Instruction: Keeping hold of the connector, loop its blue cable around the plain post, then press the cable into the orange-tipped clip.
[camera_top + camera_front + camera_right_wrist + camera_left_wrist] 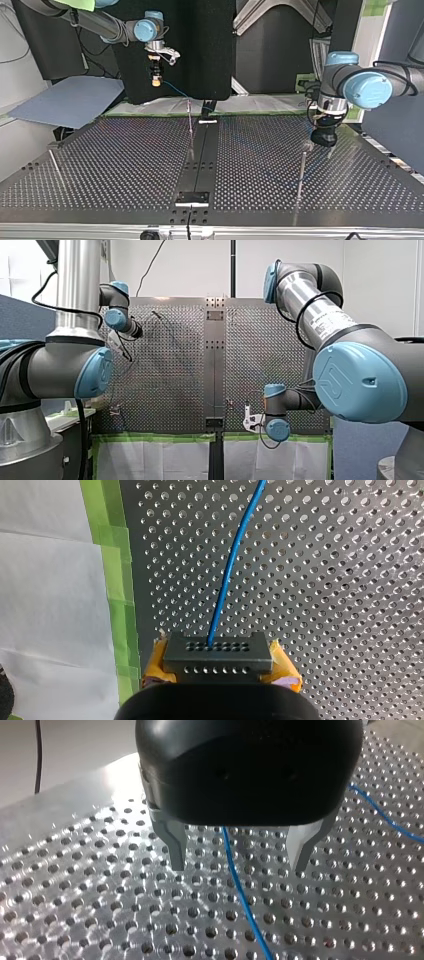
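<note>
In the right wrist view my right gripper (219,661) has its yellow pads (156,661) shut on a dark grey connector (217,647). A blue cable (231,565) leaves the connector and runs out over the perforated table. The top view shows my right gripper (156,79) held high at the far left, with the blue cable (176,91) slanting down toward a thin post (190,127) at the table's middle. My left gripper (237,857) is open just above the table, and the blue cable (240,890) runs along the plate between its metal fingers (175,851). A plain post (301,172) stands beside my left gripper (319,147).
Another thin post (55,164) leans at the top view's left. A dark centre strip (200,160) with a bracket (192,198) splits the perforated table. Green tape (117,580) and white sheeting edge the table under my right gripper.
</note>
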Robot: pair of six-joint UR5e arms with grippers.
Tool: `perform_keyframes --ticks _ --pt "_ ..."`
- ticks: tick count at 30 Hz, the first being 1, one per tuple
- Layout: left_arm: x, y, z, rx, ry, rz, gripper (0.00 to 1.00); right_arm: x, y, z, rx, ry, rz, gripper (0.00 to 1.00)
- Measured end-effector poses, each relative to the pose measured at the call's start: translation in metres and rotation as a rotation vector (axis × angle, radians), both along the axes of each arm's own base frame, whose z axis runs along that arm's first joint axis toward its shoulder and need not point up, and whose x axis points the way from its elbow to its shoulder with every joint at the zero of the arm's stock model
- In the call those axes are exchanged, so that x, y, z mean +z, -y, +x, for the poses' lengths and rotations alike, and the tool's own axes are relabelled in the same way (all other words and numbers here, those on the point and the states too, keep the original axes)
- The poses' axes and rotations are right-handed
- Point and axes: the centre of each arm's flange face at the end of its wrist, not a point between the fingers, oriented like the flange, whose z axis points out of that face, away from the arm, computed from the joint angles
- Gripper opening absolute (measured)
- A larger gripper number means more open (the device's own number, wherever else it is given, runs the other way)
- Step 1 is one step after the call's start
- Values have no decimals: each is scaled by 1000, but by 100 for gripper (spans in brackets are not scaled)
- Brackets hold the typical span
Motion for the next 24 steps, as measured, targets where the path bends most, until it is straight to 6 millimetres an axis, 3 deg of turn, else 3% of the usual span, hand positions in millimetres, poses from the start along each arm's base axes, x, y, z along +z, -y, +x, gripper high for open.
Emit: perform_keyframes --ticks 15,24 --pt "8 11 -57 -4 5 16 100 1 1 3 19 24 -6 0" --pt "40 15 -83 5 22 73 100 1 1 4 28 41 2 0"
